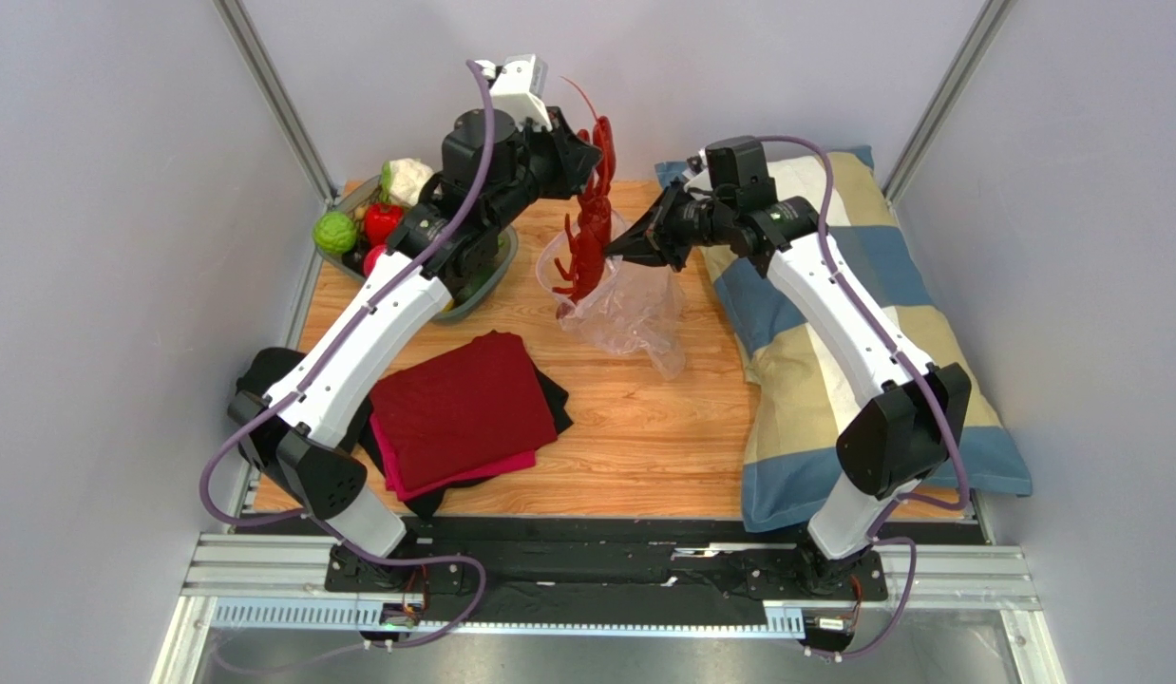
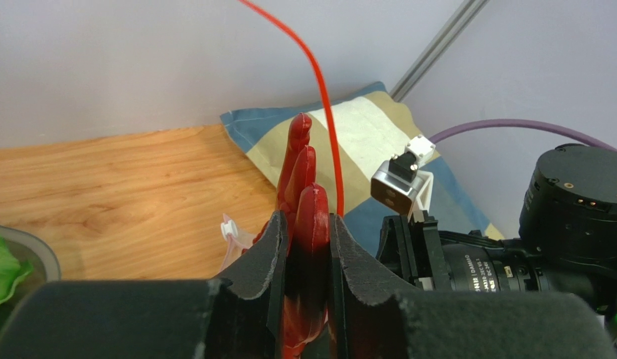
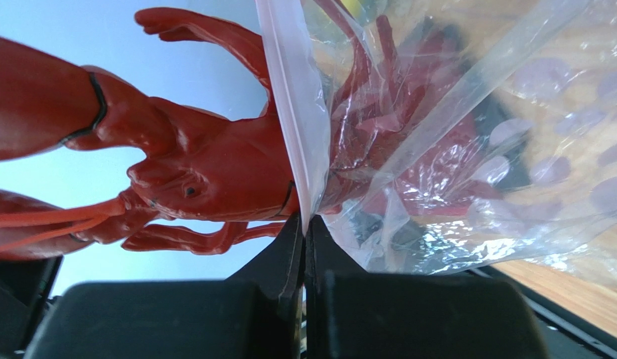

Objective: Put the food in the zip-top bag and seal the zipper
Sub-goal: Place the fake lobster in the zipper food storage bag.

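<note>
Left tool (image 2: 308, 221) and right tool (image 3: 305, 222) clamped tight, facing each other.

checked pillow (image 1: 801, 428), red cloth (image 1: 458, 406), wooden table (image 1: 637, 428)

Top view overhead, wide; wrist views close, share lobster (image 2: 302, 187).

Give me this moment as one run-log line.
left fingers: shut on lobster | right fingers: shut on bag rim | lobster: tail-first, partly in bag | zipper: unsealed | other food: in bowl
</note>
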You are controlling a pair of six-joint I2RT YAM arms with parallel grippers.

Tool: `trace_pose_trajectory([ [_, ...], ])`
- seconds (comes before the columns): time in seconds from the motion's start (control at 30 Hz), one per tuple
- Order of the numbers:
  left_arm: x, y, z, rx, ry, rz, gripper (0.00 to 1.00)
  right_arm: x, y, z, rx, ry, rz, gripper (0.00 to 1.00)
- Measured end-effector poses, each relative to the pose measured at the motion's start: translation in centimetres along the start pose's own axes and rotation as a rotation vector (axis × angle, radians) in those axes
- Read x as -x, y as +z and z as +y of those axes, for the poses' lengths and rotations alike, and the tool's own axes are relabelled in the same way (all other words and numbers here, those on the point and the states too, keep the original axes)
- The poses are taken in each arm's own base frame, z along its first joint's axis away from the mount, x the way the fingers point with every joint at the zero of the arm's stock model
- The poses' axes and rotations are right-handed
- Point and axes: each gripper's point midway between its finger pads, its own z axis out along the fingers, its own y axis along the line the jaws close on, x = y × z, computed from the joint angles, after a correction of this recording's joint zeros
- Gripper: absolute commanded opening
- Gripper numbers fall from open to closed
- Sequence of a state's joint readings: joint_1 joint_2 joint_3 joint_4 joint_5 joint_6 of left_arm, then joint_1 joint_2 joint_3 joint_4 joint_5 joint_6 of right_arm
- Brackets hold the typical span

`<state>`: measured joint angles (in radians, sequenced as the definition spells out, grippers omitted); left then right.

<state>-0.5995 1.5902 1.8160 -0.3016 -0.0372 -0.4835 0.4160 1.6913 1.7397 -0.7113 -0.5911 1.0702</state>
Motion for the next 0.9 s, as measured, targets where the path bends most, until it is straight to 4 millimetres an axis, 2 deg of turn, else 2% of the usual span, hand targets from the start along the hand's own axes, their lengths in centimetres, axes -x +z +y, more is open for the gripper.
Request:
trace_pose_trajectory([
  [0.13, 0.0, 0.0, 0.3, 0.032, 0.035, -0.012, 0.0, -0.4, 0.9, -0.2, 0.029, 0.059, 0.047, 0.0],
  [0.4, 2.4, 0.0, 0.2, 0.075, 0.01, -0.084, 0.0, -0.7, 2.1, -1.7, 0.076, 0.175, 0.126, 0.0],
  [0.53, 2.3, 0.2, 0.3, 0.08, -0.009, -0.092, 0.0, -0.7, 2.7, -2.5, 0.111, 0.252, 0.161, 0.0],
  [0.63, 0.7, 0.7, 0.9, 0.086, -0.015, -0.077, 0.0, -0.5, 2.8, -2.7, 0.129, 0.297, 0.175, 0.0],
  [0.77, -3.8, 1.4, 2.1, 0.113, 0.023, -0.005, 0.0, -0.5, 2.8, -2.9, 0.153, 0.352, 0.197, 0.0],
  [0.9, -7.6, 1.6, 2.4, 0.117, 0.075, 0.064, 0.0, -0.2, 2.7, -2.6, 0.17, 0.375, 0.203, 0.0],
])
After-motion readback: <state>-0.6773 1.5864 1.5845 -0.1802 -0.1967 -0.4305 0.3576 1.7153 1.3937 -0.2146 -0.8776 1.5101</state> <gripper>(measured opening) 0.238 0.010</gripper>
